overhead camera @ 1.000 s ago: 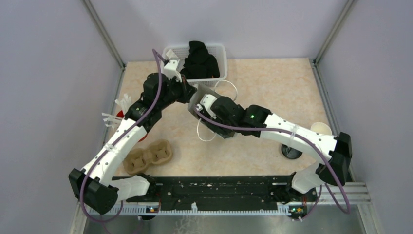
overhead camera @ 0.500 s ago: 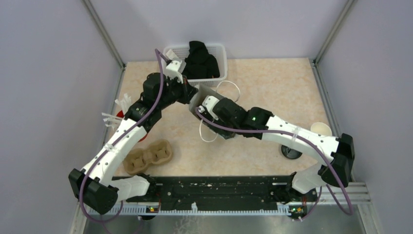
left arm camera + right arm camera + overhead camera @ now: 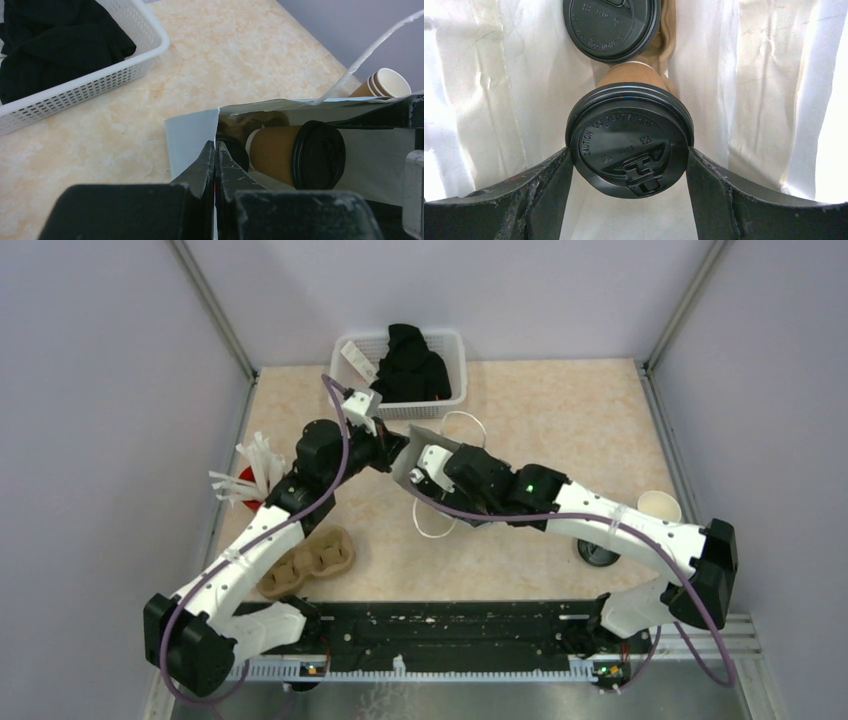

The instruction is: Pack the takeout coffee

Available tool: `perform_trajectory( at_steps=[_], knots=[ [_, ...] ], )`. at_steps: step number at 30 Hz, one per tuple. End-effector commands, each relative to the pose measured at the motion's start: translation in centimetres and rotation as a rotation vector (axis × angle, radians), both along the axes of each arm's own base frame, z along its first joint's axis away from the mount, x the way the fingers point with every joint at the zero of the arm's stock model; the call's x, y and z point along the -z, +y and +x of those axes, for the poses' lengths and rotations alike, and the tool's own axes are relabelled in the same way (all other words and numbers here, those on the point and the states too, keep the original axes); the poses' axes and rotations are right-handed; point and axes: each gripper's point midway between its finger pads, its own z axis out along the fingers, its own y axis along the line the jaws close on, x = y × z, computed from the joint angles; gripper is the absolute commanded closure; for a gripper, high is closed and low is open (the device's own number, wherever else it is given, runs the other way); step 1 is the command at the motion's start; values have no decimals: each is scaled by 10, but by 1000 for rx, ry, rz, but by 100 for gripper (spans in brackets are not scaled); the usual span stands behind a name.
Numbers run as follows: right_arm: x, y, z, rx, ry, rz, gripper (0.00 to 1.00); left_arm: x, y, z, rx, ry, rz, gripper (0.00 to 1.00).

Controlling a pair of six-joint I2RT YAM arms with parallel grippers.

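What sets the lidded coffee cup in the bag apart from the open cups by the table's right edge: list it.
Lid: the takeout coffee wears a black lid; the stacked open cups show white insides.
Place: the coffee is inside the white bag; the stack stands on the table outside it.
Hold: the right gripper clamps the coffee; nothing touches the stack.
Shared: both have brown paper walls.

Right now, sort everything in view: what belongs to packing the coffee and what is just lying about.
In the job: white carry bag, edge pinched by the left gripper; lidded coffee cup in the right gripper; second lidded cup already inside.
Lying about: white basket of black cloth; red cup of straws; cardboard cup carrier; stack of paper cups.
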Motion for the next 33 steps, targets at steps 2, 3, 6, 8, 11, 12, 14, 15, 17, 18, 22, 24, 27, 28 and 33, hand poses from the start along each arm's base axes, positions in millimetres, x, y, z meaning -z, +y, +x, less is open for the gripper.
perform_trajectory(
  at_steps=[2, 3, 6, 8, 11, 12, 14, 15, 17, 18, 22, 24, 27, 28, 33],
  knots=[
    [-14, 5, 9, -35, -67, -33, 46, -28, 0, 5, -4, -200, -51, 100],
    [-14, 6, 6, -46, -73, -51, 46, -24, 1, 3, 0, -204, -44, 100],
    [-13, 5, -2, -61, -77, -107, 45, -21, 8, -5, -8, -229, -31, 100],
    [-15, 7, -10, -46, -57, -116, 45, -22, 14, -12, -16, -254, -26, 100],
    [-16, 8, -16, -26, -46, -130, 46, -23, 19, -20, -18, -280, -21, 100],
    [-15, 7, -15, -10, -50, -148, 46, -23, 20, -22, -12, -285, -19, 100],
    [-13, 4, -13, 27, -45, -177, 46, -24, 20, -26, -2, -292, -14, 100],
    [-13, 2, -13, 43, -45, -192, 46, -24, 19, -27, 4, -297, -10, 100],
    [-13, 0, -12, 64, -50, -211, 46, -24, 19, -29, 10, -305, 6, 100],
    [-14, -1, -11, 75, -56, -218, 46, -24, 18, -30, 13, -308, 13, 100],
    [-15, -2, -8, 98, -64, -234, 46, -21, 20, -35, 20, -315, 20, 100],
    [-14, 2, -7, 97, -68, -223, 46, -17, 19, -37, 27, -307, 24, 100],
    [-8, 8, -4, 92, -76, -210, 46, -12, 20, -39, 31, -304, 30, 100],
    [-5, 9, -3, 92, -78, -206, 45, -10, 21, -39, 28, -302, 35, 100],
    [3, 19, 0, 90, -85, -164, 45, -1, 21, -41, 29, -291, 42, 100]
  ],
)
